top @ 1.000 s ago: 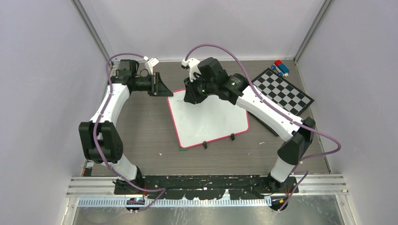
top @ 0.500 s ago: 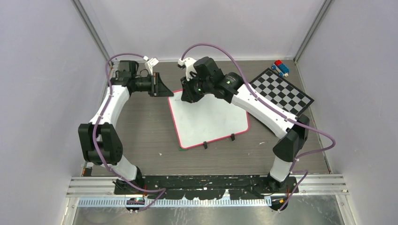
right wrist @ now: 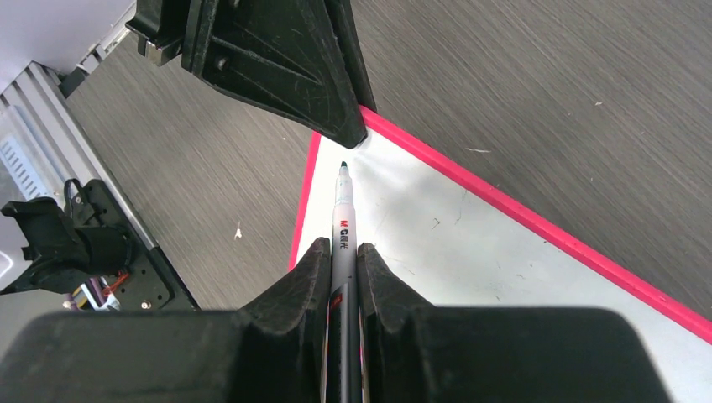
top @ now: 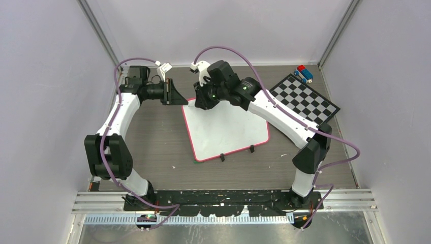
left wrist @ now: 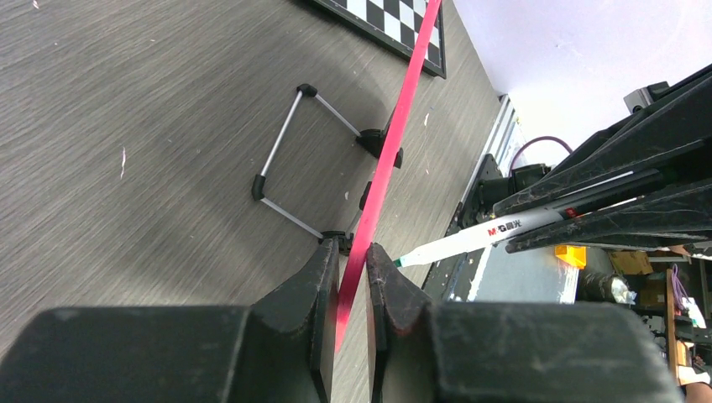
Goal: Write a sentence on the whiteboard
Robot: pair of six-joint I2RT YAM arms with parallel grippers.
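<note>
Both arms reach forward, left pincer (left wrist: 353,256) and right pincer (right wrist: 342,250) clamped, tips close together.

Pink-rimmed whiteboard (top: 223,129) askew on the table (top: 152,147), two black clips (top: 222,157) along near edge.

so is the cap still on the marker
No, the marker clamped in the right gripper shows its bare tip, pointing at the whiteboard.

Bright, even light; soft shadows, blurred foregrounds.
</note>
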